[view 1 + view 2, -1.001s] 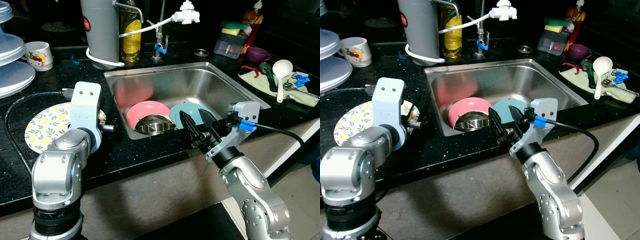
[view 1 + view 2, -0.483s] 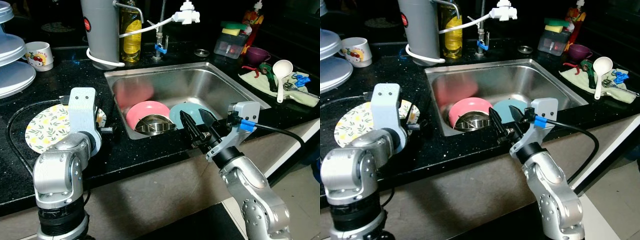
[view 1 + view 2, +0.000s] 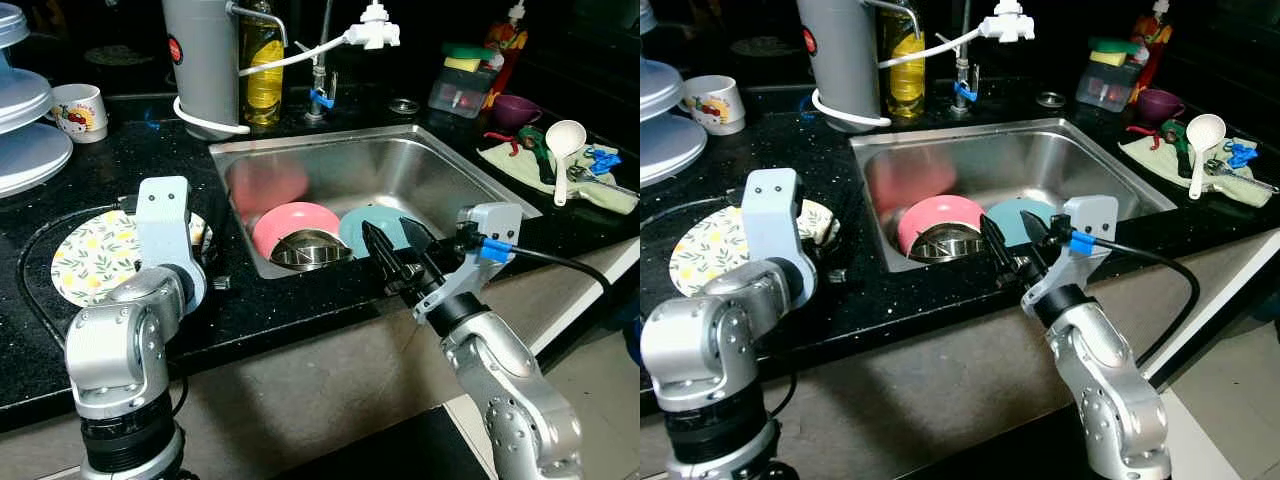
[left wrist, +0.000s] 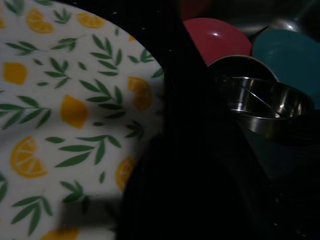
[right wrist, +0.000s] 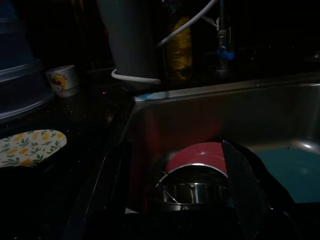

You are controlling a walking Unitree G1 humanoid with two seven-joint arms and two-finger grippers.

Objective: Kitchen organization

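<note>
Desk [image 3: 300, 310] of black speckled stone carries it all, with a steel sink [image 3: 440, 175] sunk in its middle. We see a grey cylinder appliance [image 3: 200, 60] at the back edge, a yellow bottle [image 3: 260, 65] just beside it and a tap [image 3: 318, 70] to their right. At far left sit stacked pale lids [image 3: 25, 140] and a printed mug [image 3: 82, 108]. Lemon-print plate [image 3: 95, 255] lies flat on the desk left of the sink, with our left arm above its near edge; left hand [image 3: 205, 262] is hidden behind the wrist, so we cannot tell if its fingers are apart or together. Inside the sink a pink plate [image 3: 290, 222] and a teal plate [image 3: 372, 220] lie side by side, and a steel bowl [image 3: 310, 250] sits on the pink one. Right hand [image 3: 403, 248] hovers at the sink's near rim by the teal plate, fingers apart and gripping nothing. On the right, a cloth [image 3: 560, 180] holds a white ladle [image 3: 562, 140].
</note>
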